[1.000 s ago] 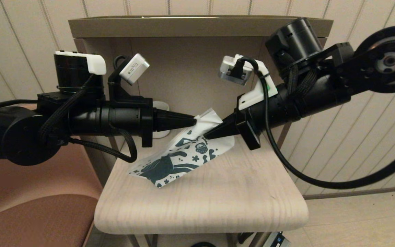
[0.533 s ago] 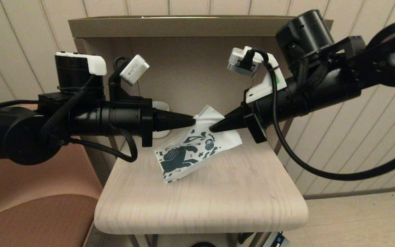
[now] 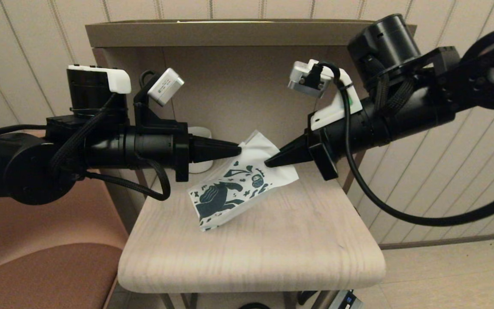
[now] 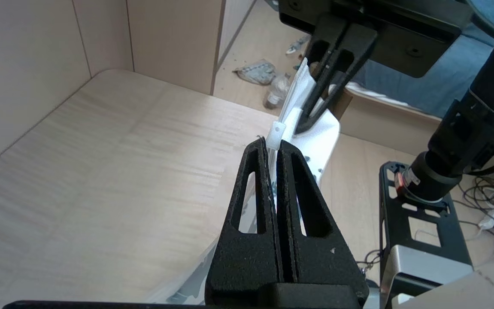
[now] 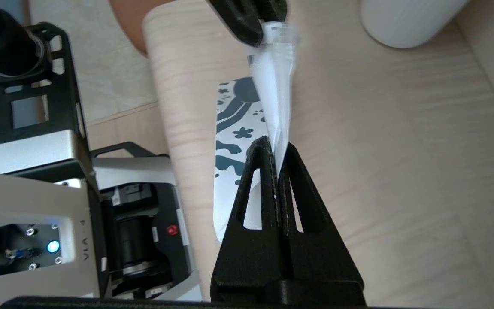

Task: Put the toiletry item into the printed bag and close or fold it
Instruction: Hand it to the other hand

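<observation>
The printed bag [image 3: 225,197] hangs tilted between both grippers above the wooden table [image 3: 272,257], its lower corner near the tabletop. My left gripper [image 3: 239,149] is shut on the top edge at the white zip slider [image 4: 277,132], seen past its tips [image 4: 272,143]. My right gripper [image 3: 267,163] is shut on the same top edge a little further along. In the right wrist view its tips [image 5: 277,148] pinch the white edge, with the teal print [image 5: 234,128] beside them. The toiletry item is not visible in any view.
A white ribbed mug [image 3: 199,133] stands at the back of the table behind my left gripper, also seen as the mug [image 5: 405,21]. A shelf wall [image 3: 238,86] closes the rear. A brown seat [image 3: 36,274] lies to the left.
The bag's lower end has risen off the table and swung in under the grippers. The right gripper moved right and slightly up along the top edge. The left gripper stayed in place.
</observation>
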Tool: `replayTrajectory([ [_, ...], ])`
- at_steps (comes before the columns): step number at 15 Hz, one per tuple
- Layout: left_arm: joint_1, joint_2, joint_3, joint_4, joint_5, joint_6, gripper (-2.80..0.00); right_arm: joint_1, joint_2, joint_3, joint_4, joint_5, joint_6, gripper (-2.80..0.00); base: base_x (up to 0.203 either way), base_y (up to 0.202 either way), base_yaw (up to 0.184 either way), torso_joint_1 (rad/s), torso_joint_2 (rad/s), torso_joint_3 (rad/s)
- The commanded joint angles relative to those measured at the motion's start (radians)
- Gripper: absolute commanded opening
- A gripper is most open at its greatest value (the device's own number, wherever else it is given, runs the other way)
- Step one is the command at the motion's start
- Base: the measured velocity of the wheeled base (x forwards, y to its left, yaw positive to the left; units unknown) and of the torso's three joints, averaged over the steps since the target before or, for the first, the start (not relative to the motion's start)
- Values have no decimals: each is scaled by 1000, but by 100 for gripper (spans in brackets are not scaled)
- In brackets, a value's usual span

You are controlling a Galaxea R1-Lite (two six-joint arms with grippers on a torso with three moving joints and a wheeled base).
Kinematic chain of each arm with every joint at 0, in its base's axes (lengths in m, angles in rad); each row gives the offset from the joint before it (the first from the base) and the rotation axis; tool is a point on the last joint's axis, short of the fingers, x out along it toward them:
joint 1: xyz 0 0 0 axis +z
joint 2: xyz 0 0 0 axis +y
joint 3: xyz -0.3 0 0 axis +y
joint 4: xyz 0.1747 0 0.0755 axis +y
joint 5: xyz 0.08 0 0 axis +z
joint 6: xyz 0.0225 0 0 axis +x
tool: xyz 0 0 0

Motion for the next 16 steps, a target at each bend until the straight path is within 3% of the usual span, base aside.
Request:
replayTrajectory([
  [1, 0, 1, -1, -2, -8, 0, -280, 9, 7, -7, 2, 12, -1, -280, 0, 0, 0, 0, 0, 0],
  [6, -1, 1, -1, 0, -8, -1, -280, 16, 21, -23, 10, 15, 2, -280, 0, 0, 0, 0, 0, 0],
  [7, 0, 1, -1, 0, -8, -1, -280, 22, 22, -22, 7, 14, 2, 0, 0, 0, 0, 0, 0, 0],
  [13, -1, 3, -1, -1, -8, -1, -280, 26, 47, -31, 4, 15, 0, 0, 0, 0, 0, 0, 0, 0],
  [16, -1, 2, 7, -2, -8, 0, -280, 39, 92, -98, 2, 11, 2, 0, 0, 0, 0, 0, 0, 0],
])
